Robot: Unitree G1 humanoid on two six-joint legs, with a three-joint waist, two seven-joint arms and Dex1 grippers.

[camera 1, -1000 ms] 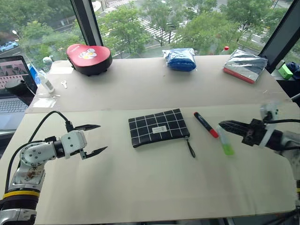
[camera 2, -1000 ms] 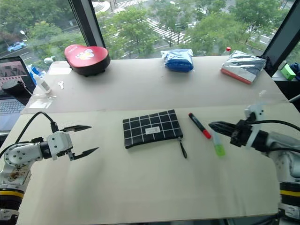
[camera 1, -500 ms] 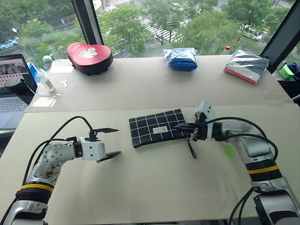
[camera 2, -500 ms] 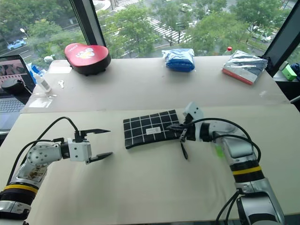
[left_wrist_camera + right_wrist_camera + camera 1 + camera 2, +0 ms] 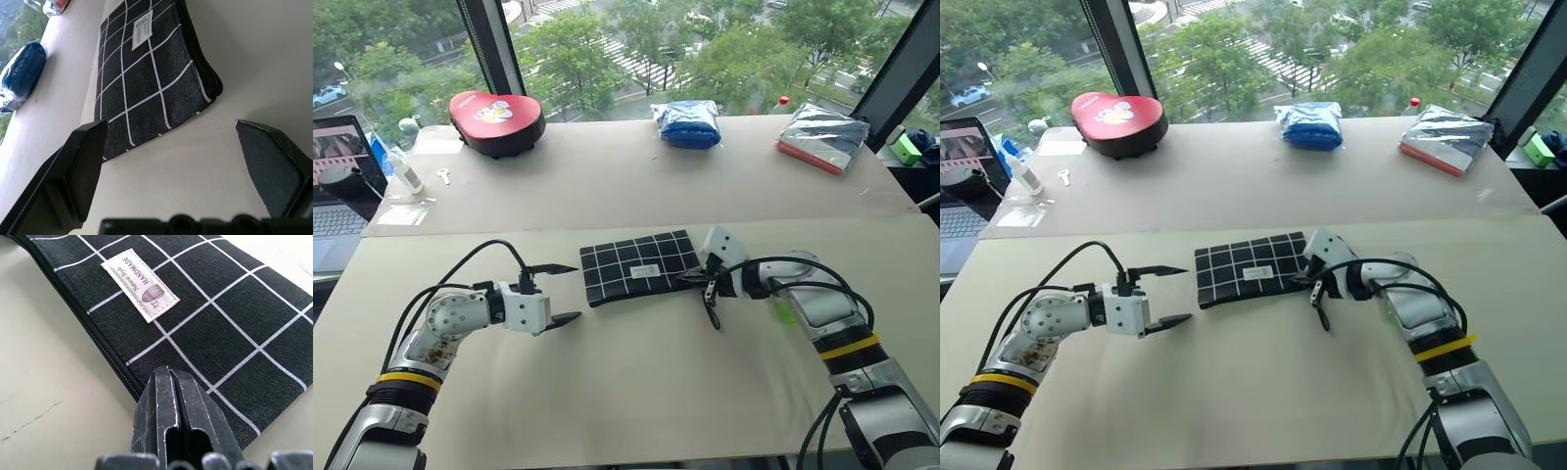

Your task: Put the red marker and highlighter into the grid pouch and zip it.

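Grid pouch (image 5: 641,267) lies flat mid-table, zipper along its near edge, white label facing up, black pull strap (image 5: 710,311) trailing off the near right corner. Right gripper (image 5: 690,278) has its fingers pressed shut w/ nothing between them, tips at the pouch's right end just by the zipper. Can't tell if they actually touch the fabric. Left gripper (image 5: 564,293) is spread wide open, empty, near-left of the pouch w/ bare table between.

Highlighter (image 5: 787,311): only a bit of green peeks out just behind the right forearm, which sits right over that spot. Red marker I can't make out, prob hidden by the same arm.

Other stuff, all along the far side of the table & well clear: red heart-shaped case (image 5: 497,110) far left, blue bag (image 5: 689,121) in the middle, silvery packet (image 5: 824,136) far right. Laptop (image 5: 339,181) at the left edge, small bottle (image 5: 405,174) beside it.
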